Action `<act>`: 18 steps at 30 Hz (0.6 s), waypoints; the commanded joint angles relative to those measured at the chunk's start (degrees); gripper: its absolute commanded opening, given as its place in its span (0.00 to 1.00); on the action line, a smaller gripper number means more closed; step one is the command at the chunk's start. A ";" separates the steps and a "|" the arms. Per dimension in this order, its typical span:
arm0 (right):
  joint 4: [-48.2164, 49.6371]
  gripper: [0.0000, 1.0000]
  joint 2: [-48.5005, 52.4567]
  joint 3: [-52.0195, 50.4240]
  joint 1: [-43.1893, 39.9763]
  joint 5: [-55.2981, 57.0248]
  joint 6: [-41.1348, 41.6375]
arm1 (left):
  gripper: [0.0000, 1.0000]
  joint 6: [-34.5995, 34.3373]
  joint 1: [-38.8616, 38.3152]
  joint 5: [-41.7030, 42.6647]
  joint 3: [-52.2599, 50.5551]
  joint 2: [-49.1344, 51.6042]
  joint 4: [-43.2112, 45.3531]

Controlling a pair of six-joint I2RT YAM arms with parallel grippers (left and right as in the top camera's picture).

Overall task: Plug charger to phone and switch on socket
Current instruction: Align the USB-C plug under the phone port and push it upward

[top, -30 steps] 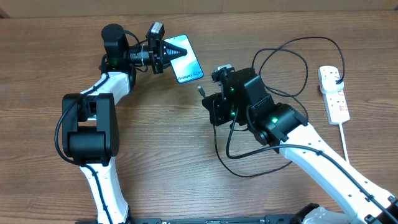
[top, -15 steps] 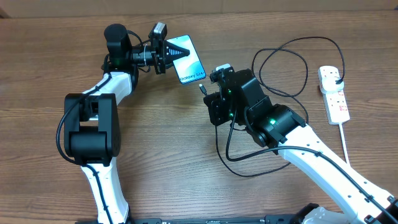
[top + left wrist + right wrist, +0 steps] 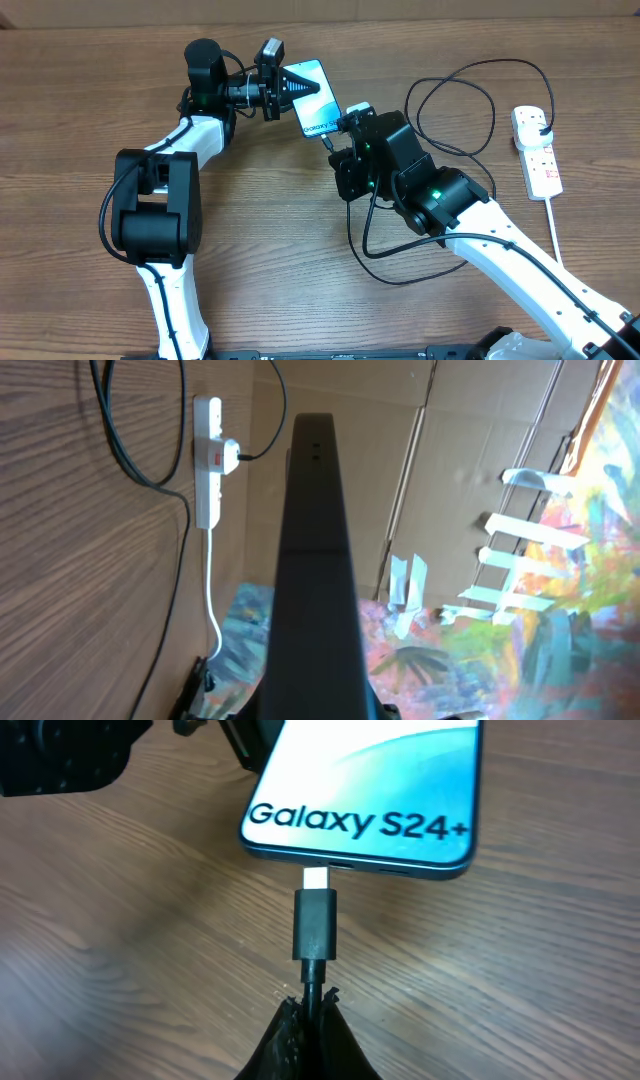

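My left gripper [image 3: 292,88] is shut on the phone [image 3: 316,97], a slim light-blue-screened handset held above the table; the left wrist view shows only its dark edge [image 3: 313,560]. In the right wrist view the phone [image 3: 370,795] reads "Galaxy S24+". My right gripper [image 3: 312,1005] is shut on the charger cable just behind its small connector [image 3: 315,915], whose metal tip sits just short of the phone's bottom port. The black cable [image 3: 455,110] loops back to a plug in the white socket strip [image 3: 537,150] at the far right.
The strip's thick white cord [image 3: 556,225] runs toward the front right edge. Slack charger cable [image 3: 375,255] loops on the wood under my right arm. The left arm's base [image 3: 240,353] stands at the left.
My left gripper has carried the phone to the right, toward the right gripper. The phone's bottom end now meets the connector tip. The right arm has barely moved.
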 commanded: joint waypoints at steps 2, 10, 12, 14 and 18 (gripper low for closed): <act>0.35 0.04 0.33 1.20 0.07 4.22 -1.97 | 0.04 -1.05 0.00 0.09 1.33 -0.90 0.44; 0.15 0.04 0.33 1.20 0.09 3.61 -2.23 | 0.04 0.11 0.04 -0.20 1.33 -0.90 0.44; 0.04 0.04 0.33 1.20 0.09 2.93 -2.21 | 0.04 0.09 0.07 -0.35 1.33 -0.90 0.44; -0.11 0.04 0.33 1.20 0.07 2.56 -2.21 | 0.04 0.04 0.04 -0.39 1.33 -0.90 0.44; -0.44 0.04 0.33 1.20 0.07 2.58 -2.23 | 0.04 -0.68 -0.02 -0.39 1.33 -0.90 0.44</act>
